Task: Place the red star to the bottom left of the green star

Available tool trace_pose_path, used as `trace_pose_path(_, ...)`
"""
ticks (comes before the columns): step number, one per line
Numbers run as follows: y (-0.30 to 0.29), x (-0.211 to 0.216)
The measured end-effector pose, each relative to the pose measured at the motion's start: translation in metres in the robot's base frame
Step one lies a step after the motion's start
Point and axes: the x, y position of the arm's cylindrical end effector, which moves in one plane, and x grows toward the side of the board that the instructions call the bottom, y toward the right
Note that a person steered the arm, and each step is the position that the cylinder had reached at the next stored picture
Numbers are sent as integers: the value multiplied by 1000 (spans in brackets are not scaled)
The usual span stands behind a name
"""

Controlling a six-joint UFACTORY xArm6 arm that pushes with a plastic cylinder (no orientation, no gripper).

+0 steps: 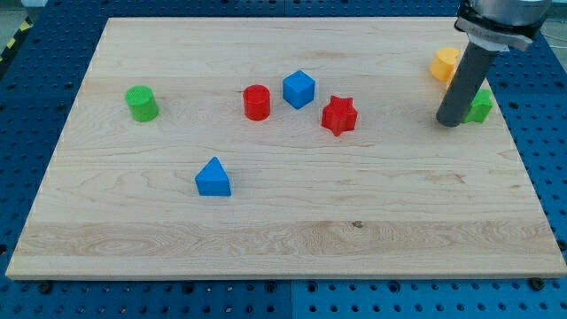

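Note:
The red star point(338, 115) lies a little right of the board's middle, in the upper half. The green star point(480, 105) is near the view's right edge and is partly hidden behind my rod. My tip point(449, 122) rests on the board just left of the green star, touching or nearly touching it. The red star is well to the left of my tip, with bare wood between them.
A blue cube point(299, 89) and a red cylinder point(256, 103) sit just left of the red star. A green cylinder point(141, 103) is at the left. A blue triangular block point(213, 178) is at lower left. A yellow block point(445, 64) lies above my tip.

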Motion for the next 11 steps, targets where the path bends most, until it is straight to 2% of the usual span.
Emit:
trace_pose_path(1,-43,-11)
trace_pose_path(2,-86,-43)
trace_pose_path(3,-128,-46)
trace_pose_path(4,-146,-16)
trace_pose_path(5,-134,1)
trace_pose_path(7,-186,16)
trace_pose_path(8,-160,34)
trace_pose_path(10,-1,36)
trace_pose_path(11,-11,36)
